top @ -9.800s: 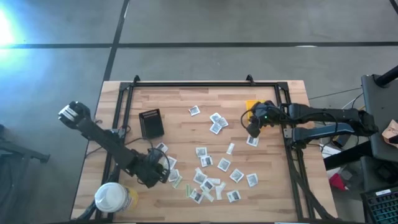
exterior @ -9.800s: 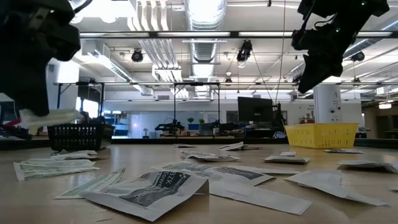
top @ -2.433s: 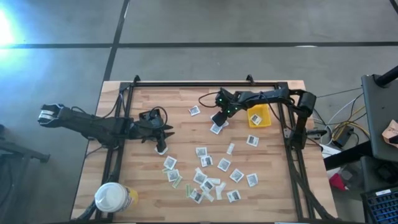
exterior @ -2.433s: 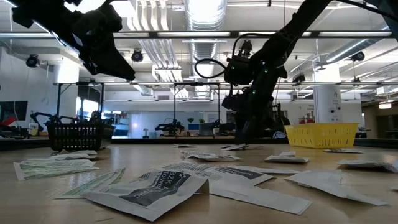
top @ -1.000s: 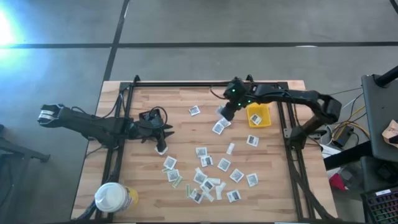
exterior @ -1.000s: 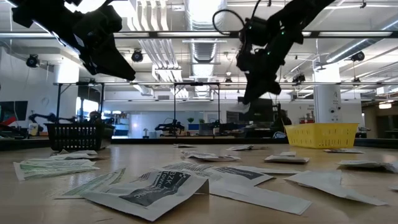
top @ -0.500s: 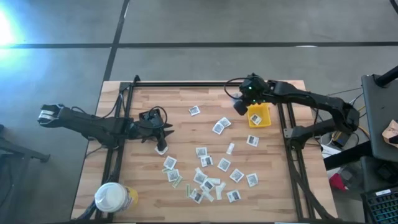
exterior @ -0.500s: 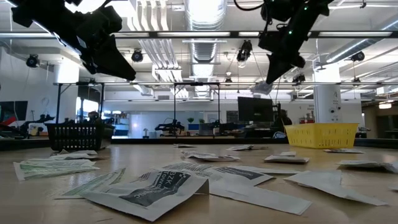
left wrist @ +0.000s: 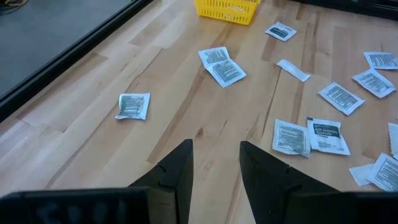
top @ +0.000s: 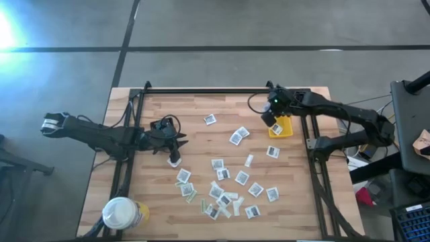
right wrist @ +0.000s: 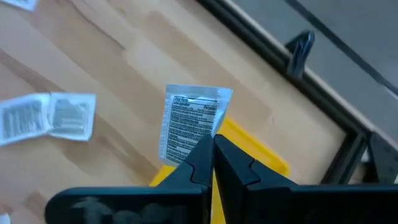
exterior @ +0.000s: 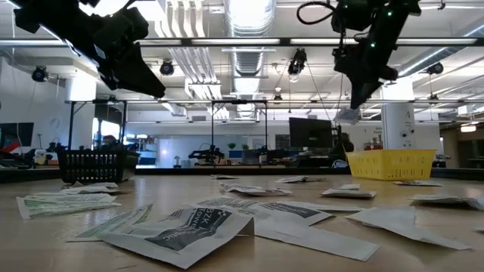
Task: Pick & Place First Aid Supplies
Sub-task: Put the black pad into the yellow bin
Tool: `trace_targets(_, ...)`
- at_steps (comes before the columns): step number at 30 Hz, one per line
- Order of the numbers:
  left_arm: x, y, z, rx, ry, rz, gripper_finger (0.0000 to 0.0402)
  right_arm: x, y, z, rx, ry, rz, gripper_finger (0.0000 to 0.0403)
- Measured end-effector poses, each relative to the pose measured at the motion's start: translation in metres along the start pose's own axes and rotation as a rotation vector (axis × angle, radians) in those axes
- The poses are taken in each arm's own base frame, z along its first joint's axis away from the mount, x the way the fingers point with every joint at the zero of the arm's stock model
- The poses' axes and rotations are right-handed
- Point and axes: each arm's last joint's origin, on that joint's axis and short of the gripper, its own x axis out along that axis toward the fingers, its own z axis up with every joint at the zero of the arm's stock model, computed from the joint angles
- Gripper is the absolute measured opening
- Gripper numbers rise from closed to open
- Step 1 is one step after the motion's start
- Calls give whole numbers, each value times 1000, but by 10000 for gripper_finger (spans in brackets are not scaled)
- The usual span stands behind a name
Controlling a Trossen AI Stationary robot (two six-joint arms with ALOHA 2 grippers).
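Carrying a packet (right wrist: 189, 124) pinched in right gripper (top: 269, 119): centre fully over yellow bin (top: 281, 126) just beyond fingertips before releasing.

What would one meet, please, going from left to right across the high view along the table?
Round white-lidded yellow tub → left tool → lone white packet with dark centre → right tool holding a white packet → small yellow bin.
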Motion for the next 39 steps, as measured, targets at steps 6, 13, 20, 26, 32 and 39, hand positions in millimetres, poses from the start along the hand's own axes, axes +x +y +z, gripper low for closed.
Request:
trace_targets(6,0,0,0,0,0,0,124,-1,-7,-19,45,10,-2,8)
trace_targets(13,0,0,0,1,0,0,124,-5,-16,-43,138,-9,8,8)
trace_targets(20,0,0,1,2,-9,-3,124,13,-16,-70,189,79,20,8)
trace_targets(26,0,-1,3,12,-31,-10,124,25,-14,-78,208,130,0,8)
trace_targets(32,0,-1,4,11,-35,-11,124,33,-10,-75,208,131,-1,13)
trace_targets(39,0,-1,3,14,-32,-11,124,39,-7,-73,192,135,-5,61)
